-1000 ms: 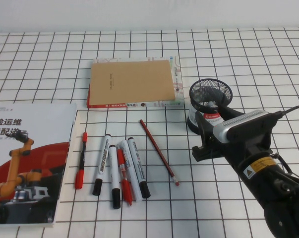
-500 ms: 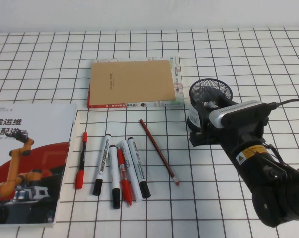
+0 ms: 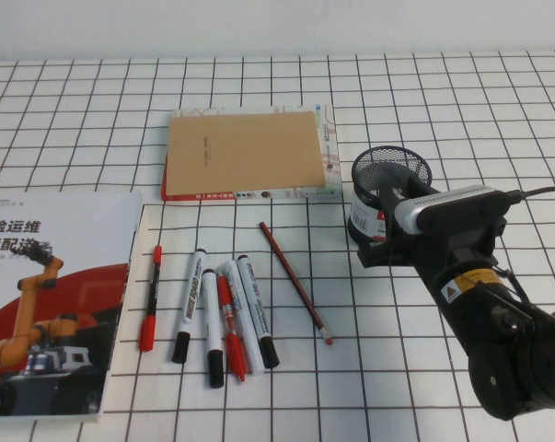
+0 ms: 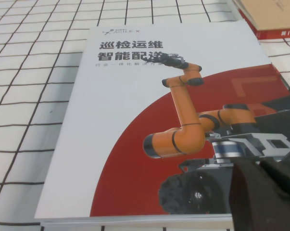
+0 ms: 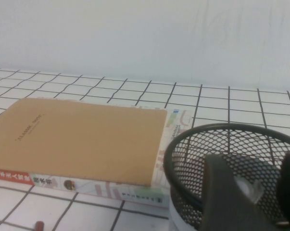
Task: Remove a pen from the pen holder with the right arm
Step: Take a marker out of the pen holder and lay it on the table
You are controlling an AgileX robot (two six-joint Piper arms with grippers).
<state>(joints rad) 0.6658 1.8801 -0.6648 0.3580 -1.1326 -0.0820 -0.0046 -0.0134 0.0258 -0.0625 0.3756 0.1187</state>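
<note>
1. Fingers of the right gripper (image 5: pixel 253 171) are lowered into the black wire-mesh pen holder (image 3: pixel 397 166). They stand spread, one on each side of a pale-capped pen (image 5: pixel 245 187).
2. The pen stands upright inside the holder, and its cap sits in the gap between the two fingers. There is no clear pinch on it, and the pictures do not settle whether either finger touches the cap.
3. The holder's round rim rings both fingers, and its mesh wall rises on every side of them.
4. Just past the fingers, to the robot's left, a thick brown-covered book (image 3: pixel 245 152) lies flat on the white, black-gridded bench (image 3: pixel 75 110). Its near corner is close to the holder.
5. Nearer the robot and left of those fingers, a slim red pencil (image 3: pixel 295 283) lies at a slant on the bench, apart from the holder.
6. Farther left again lies a cluster of black-capped white markers (image 3: pixel 224 318) with a red pen among them, and beside it another red pen (image 3: pixel 151 296).
7. The left gripper (image 4: pixel 263 168) is well apart from all of this. It hovers over a glossy brochure printed with an orange robot arm (image 3: pixel 47 304), and its dark fingers are pressed together with only a thin seam between them.
8. Under those fingers is the brochure's red and white cover, at its near edge.
</note>
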